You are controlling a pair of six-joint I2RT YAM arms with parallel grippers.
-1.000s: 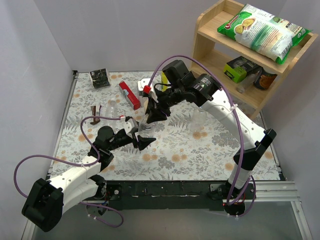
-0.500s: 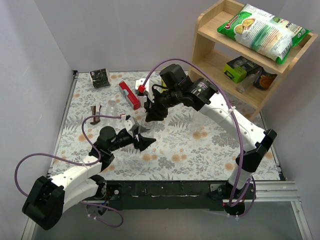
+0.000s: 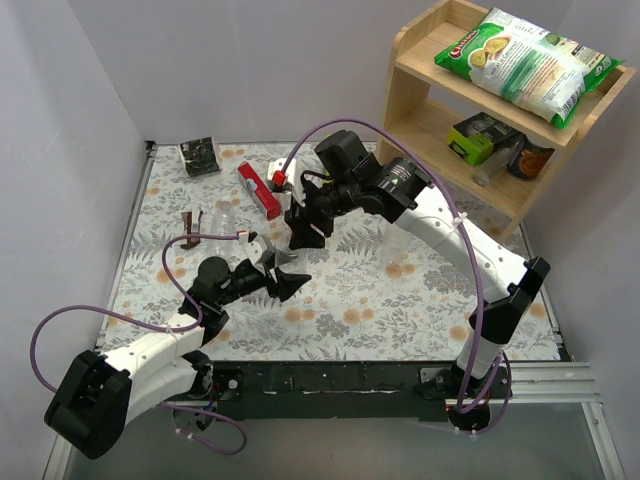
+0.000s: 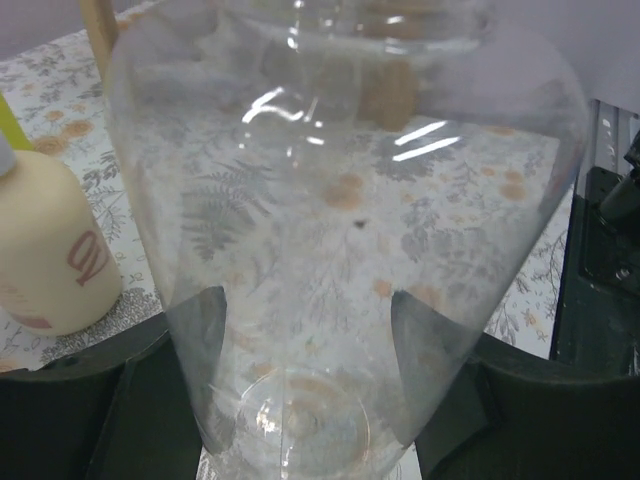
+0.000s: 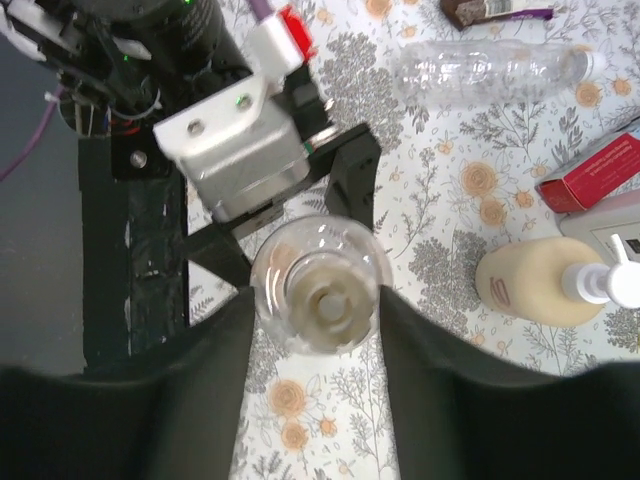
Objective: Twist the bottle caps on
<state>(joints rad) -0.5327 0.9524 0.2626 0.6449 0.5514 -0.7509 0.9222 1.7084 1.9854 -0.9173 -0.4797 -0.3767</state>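
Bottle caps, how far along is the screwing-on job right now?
Done: a pale cap sits on the clear bottle held in the left gripper. In hand: the right gripper hovers over that cap, jaws apart; tightness unclear. A second bottle lying flat looks capped.

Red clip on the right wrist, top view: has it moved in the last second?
Yes. The red clip has shifted left, closer to the red box, which has stayed in place.
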